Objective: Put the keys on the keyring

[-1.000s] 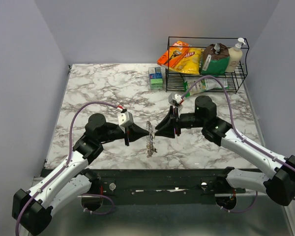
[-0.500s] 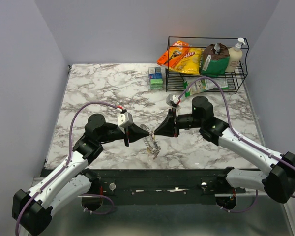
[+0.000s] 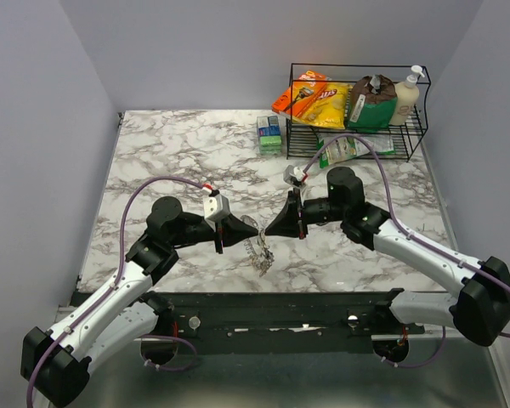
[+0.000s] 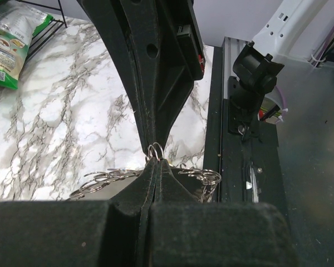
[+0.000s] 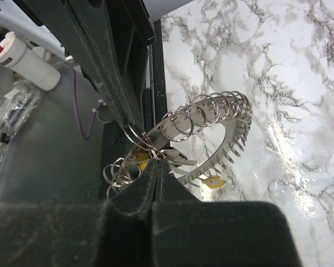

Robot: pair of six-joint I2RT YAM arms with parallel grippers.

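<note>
The keyring (image 5: 211, 114) is a silver loop with small split rings fanned round it and a few keys. It hangs well above the marble between the two arms (image 3: 258, 248). A yellow key head (image 5: 214, 182) dangles under it. My left gripper (image 3: 243, 229) is shut, and a thin wire loop of the keyring (image 4: 155, 149) pokes out of its tips (image 4: 156, 162). My right gripper (image 3: 269, 230) faces it tip to tip. It is shut (image 5: 158, 162) on a wire ring of the same bundle. More rings (image 4: 100, 181) spread out to either side of the left fingers.
A black wire rack (image 3: 357, 106) at the back right holds snack bags and a pump bottle. A small green box (image 3: 270, 134) stands beside the rack. The black front rail (image 4: 234, 144) runs along the near table edge, well below the keyring.
The right gripper has shut, its tips still facing the left gripper's at the key bundle. The left arm has held still, shut.
</note>
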